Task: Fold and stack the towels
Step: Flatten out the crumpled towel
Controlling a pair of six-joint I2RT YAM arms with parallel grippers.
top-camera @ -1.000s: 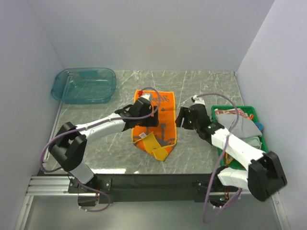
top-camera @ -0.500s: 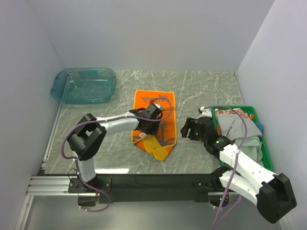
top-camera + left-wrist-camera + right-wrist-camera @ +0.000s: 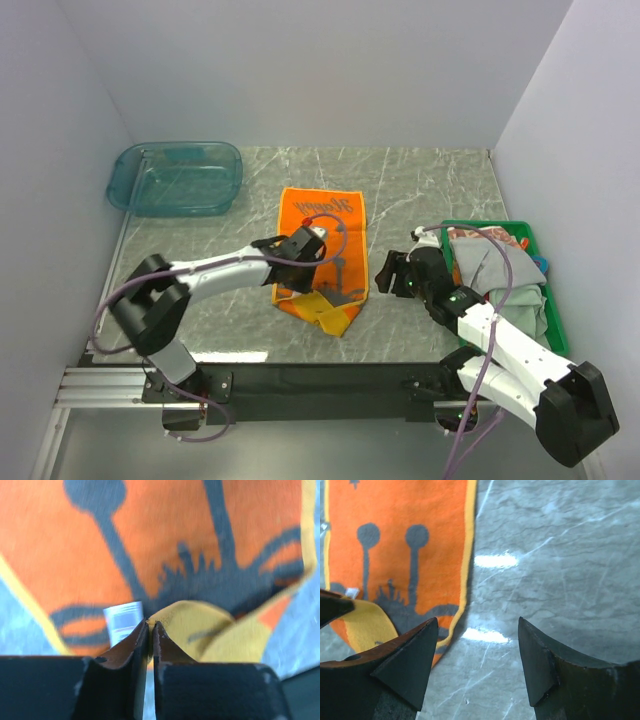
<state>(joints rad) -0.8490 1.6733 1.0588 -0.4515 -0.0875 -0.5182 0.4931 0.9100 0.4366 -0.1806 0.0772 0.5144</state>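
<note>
Once lifted, may slip: left gripper (image 3: 150,626) pinched on folded corner of towel (image 3: 327,222), seemingly thin bite; right gripper (image 3: 477,622) wide, empty, beside towel.

your top view looks down from above and behind the arm bases, far enough to take in the whole table (image 3: 420,180). the left wrist view sits very close over the orange towel (image 3: 165,540), facing down past the left gripper (image 3: 150,624). the right wrist view hangs higher, looking past the right gripper (image 3: 478,621) at the towel's right edge and bare marble. all three share that towel.
</note>
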